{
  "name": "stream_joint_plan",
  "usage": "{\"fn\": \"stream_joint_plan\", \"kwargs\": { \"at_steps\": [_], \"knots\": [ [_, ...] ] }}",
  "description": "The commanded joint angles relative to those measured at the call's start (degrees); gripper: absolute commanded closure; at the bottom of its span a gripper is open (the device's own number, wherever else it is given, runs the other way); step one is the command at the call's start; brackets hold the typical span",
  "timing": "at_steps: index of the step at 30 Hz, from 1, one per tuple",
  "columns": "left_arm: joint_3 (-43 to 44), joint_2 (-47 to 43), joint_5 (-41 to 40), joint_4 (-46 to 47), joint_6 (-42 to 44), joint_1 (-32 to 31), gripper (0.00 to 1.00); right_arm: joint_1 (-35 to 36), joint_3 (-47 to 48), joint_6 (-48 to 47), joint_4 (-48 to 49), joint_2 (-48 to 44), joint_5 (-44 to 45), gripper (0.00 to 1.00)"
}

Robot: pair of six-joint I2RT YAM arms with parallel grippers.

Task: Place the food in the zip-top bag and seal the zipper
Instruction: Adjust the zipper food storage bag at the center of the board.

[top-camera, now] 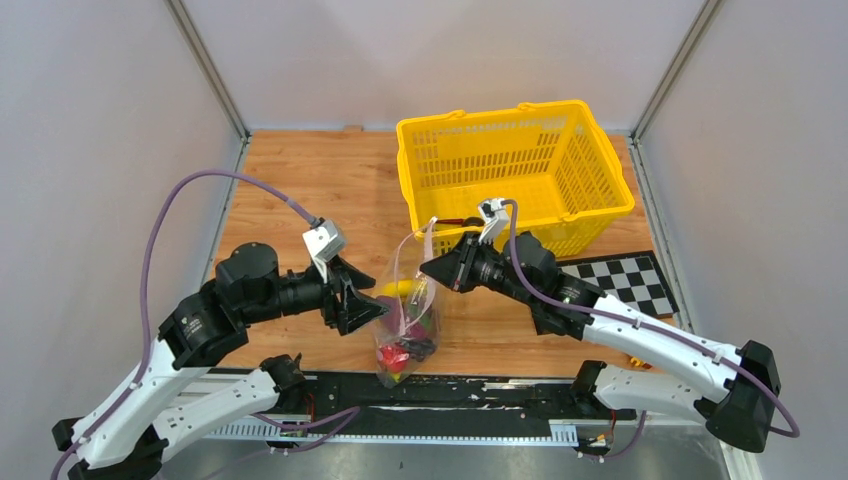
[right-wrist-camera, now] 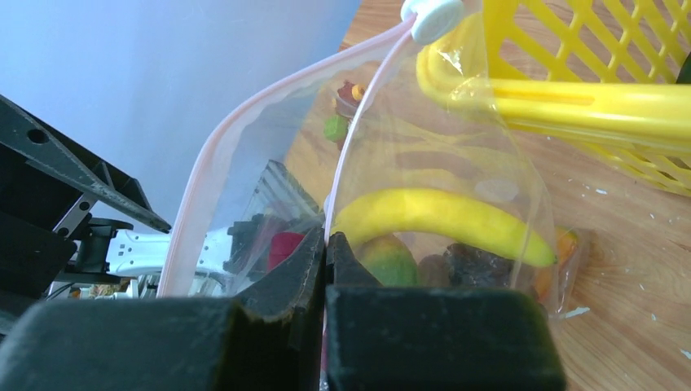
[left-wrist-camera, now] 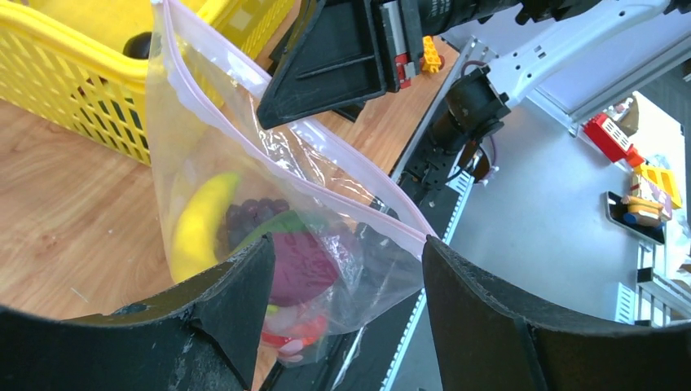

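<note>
My right claw (right-wrist-camera: 325, 241) is fully closed, its two fingers pressed together on one lip of the zip-top bag (left-wrist-camera: 187, 130). That grip holds the bag's mouth up, just left of centre in the top view. My left claw (left-wrist-camera: 349, 244) stands wide open. The lower part of the bag lies beyond its fingertips, and one corner of the mouth reaches the tip of the finger at lower right of the left wrist view, but nothing is clamped.

The bag hangs at the lower middle of the top view, between my two claws, with its bottom resting on the wooden table (top-camera: 300, 180). The zipper (right-wrist-camera: 213, 138) is not sealed. In the right wrist view its two pink strips part and curve away from each other, meeting at the white tab (right-wrist-camera: 436, 16) at the top edge of the frame.

The food is inside the bag: a banana (right-wrist-camera: 440, 216) lying across the middle, a green piece (right-wrist-camera: 389, 259) just under it, dark grapes (left-wrist-camera: 248, 216), a dark purple piece (left-wrist-camera: 301, 265) and a red piece (left-wrist-camera: 297, 334) lowest of all.

The yellow basket (top-camera: 590, 170) sits behind the bag, at upper right of the top view.
</note>
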Motion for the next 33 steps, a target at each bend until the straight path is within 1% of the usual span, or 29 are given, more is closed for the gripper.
{"fn": "stream_joint_plan", "kwargs": {
  "at_steps": [1, 4, 6, 8, 10, 12, 14, 16, 25, 28, 33],
  "knots": [
    [2.70, 1.68, 0.49, -1.65, 2.70, -0.43, 0.26, -0.59, 3.49, -1.35, 2.63, 0.55, -0.16, 1.00],
    [3.58, 2.19, 0.39, -0.82, 2.98, -2.15, 0.25, -0.67, 4.06, -1.84, 2.45, 0.84, 0.11, 1.00],
    [5.19, 2.60, 0.35, -1.97, 3.82, -3.90, 0.25, -0.96, 4.39, -1.99, 2.09, 1.02, 0.66, 1.00],
    [6.08, 3.02, -1.56, -3.61, 4.69, -5.86, 0.24, -1.42, 4.66, -1.83, 1.85, 1.29, 0.56, 1.00],
    [5.67, 3.84, -5.11, -4.32, 4.92, -8.33, 0.24, -1.79, 5.05, -1.76, 1.88, 1.65, 0.24, 1.00],
    [5.84, 5.02, -10.24, -4.44, 4.67, -12.80, 0.24, -2.04, 5.78, -1.98, 1.78, 2.27, -0.28, 1.00],
    [6.60, 6.16, -16.76, -3.79, 4.62, -17.64, 0.23, -2.15, 6.52, -2.08, 1.69, 2.73, -0.30, 1.00],
    [8.11, 7.26, -23.41, -4.50, 4.83, -21.14, 0.23, -2.18, 6.87, -2.09, 1.68, 3.09, -0.26, 1.00],
    [11.46, 13.17, -42.79, -9.01, 5.82, -30.90, 0.25, -2.18, 6.71, -1.46, 1.68, 2.66, -0.28, 1.00],
    [11.60, 14.18, -45.58, -9.08, 6.04, -32.58, 0.30, -2.26, 6.83, -1.78, 0.84, 2.22, -0.22, 1.00],
    [12.08, 16.10, -46.87, -9.08, 6.59, -34.11, 0.37, -2.40, 7.02, -2.00, -0.50, 2.00, -0.49, 1.00]
  ]
}}
